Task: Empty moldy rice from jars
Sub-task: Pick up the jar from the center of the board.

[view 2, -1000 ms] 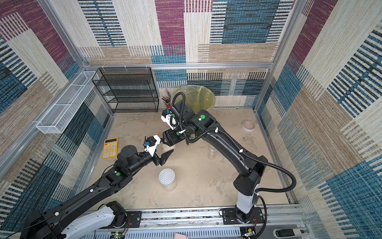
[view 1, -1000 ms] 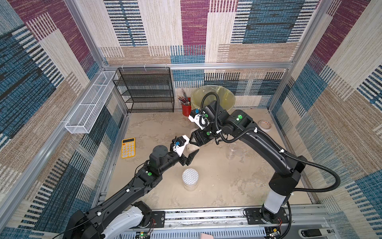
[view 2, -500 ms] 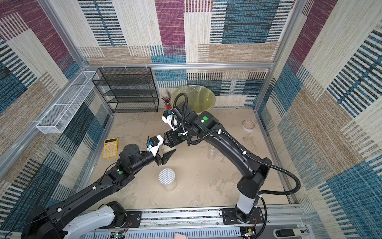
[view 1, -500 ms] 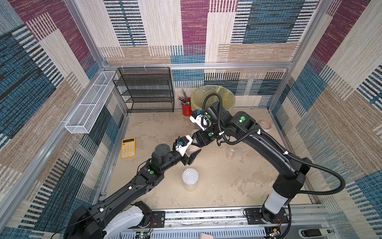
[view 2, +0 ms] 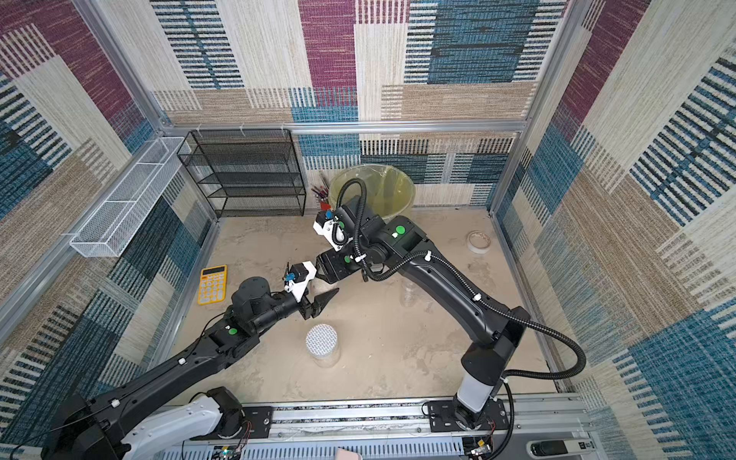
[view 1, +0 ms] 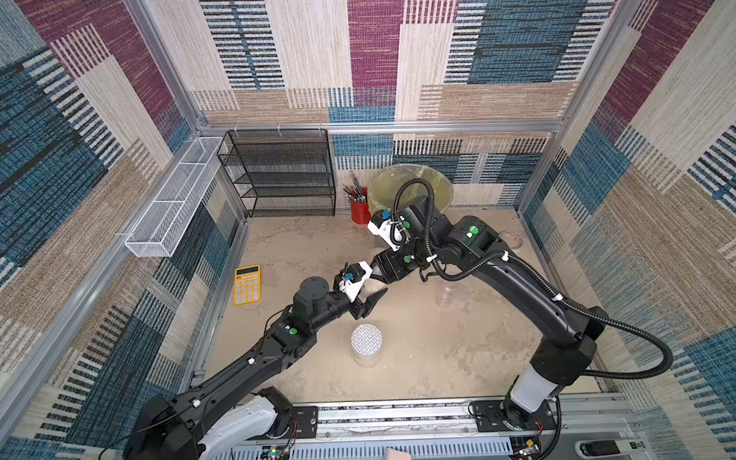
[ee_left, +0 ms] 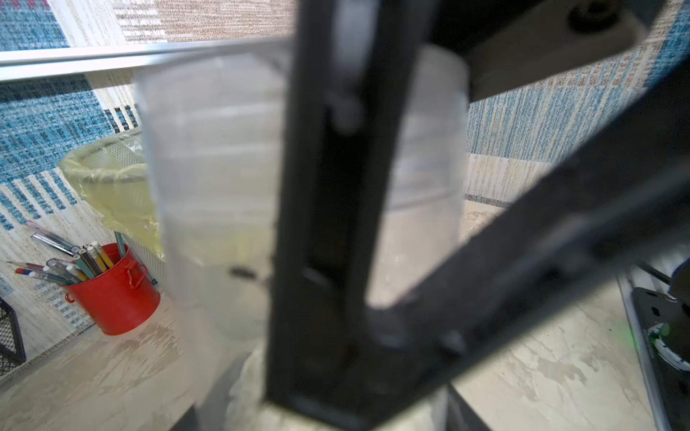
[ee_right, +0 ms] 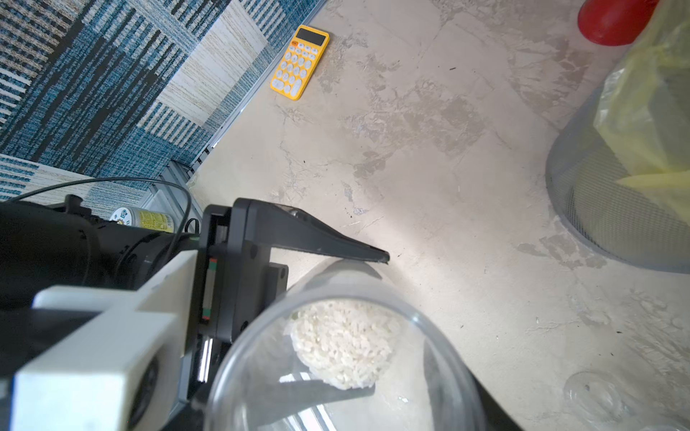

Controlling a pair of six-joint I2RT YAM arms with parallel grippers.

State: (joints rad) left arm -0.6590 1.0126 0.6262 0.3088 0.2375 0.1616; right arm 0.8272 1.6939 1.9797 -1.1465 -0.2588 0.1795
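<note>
The jar (ee_left: 216, 168) is blurred and partly hidden.

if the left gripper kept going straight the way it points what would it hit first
Probably the clear jar, sitting right inside the left gripper and held by the right gripper.

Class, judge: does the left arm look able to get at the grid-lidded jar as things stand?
Probably yes: the grid-lidded jar stands in the open close by the left gripper, though its fingers straddle the rice jar.

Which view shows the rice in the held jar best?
The right wrist view: it looks into the jar, so rice grains show. The left wrist view blurs it; in both top views the arms mostly hide it.
</note>
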